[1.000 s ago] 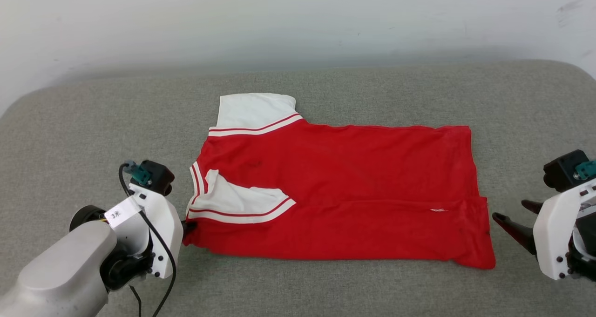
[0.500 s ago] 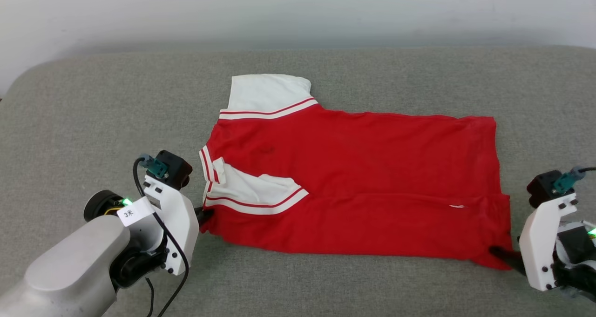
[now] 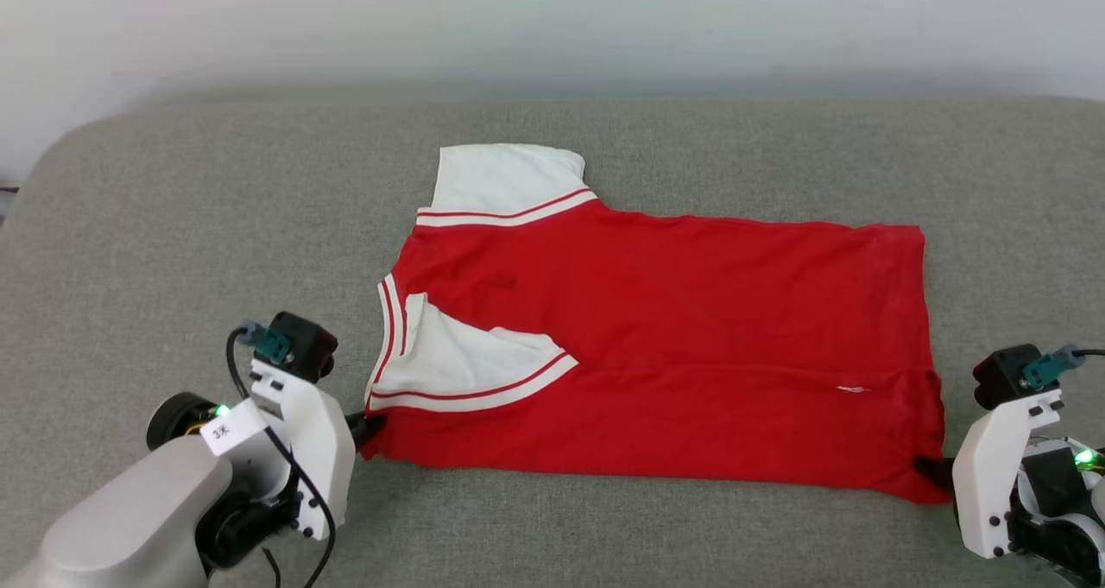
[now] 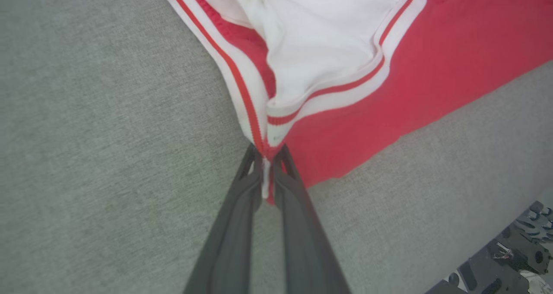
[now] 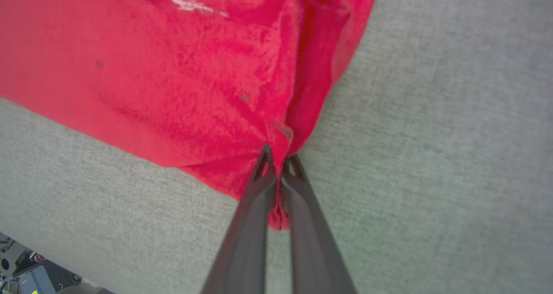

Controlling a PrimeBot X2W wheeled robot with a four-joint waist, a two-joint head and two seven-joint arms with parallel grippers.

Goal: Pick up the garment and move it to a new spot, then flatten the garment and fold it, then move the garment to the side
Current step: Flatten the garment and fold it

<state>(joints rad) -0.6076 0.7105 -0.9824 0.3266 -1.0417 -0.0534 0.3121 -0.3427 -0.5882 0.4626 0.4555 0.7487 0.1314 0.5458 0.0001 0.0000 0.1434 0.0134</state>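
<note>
Surface: a grey fabric cushion is spread across the head view, and everything else rests on it.

Garment: the red garment is laid flat at the middle of the cushion. Its collar end is turned toward 9 o'clock and its hem toward 3 o'clock.

Far sleeve: one white sleeve is left sticking out at 11 o'clock, unfolded.

Near sleeve: the other sleeve is seen turned in over the red body, inside a strip already doubled over along the 6 o'clock edge.

Step in hand: folding is judged to be under way, with the first lengthwise fold made and both near corners taken up to straighten it.

Next move: both corners are likely to need drawing slightly toward 6 o'clock, kept taut between the arms so that the folded strip is straightened, and then releasing.

Left gripper: the left gripper is found at 8 o'clock of the garment. Its fingers are pressed almost together, with the striped collar corner pinched between them.

Right gripper: the right gripper is found at 4 o'clock. Its fingers are likewise drawn tight, and a bunched tip of the hem corner is clamped between them.
</note>
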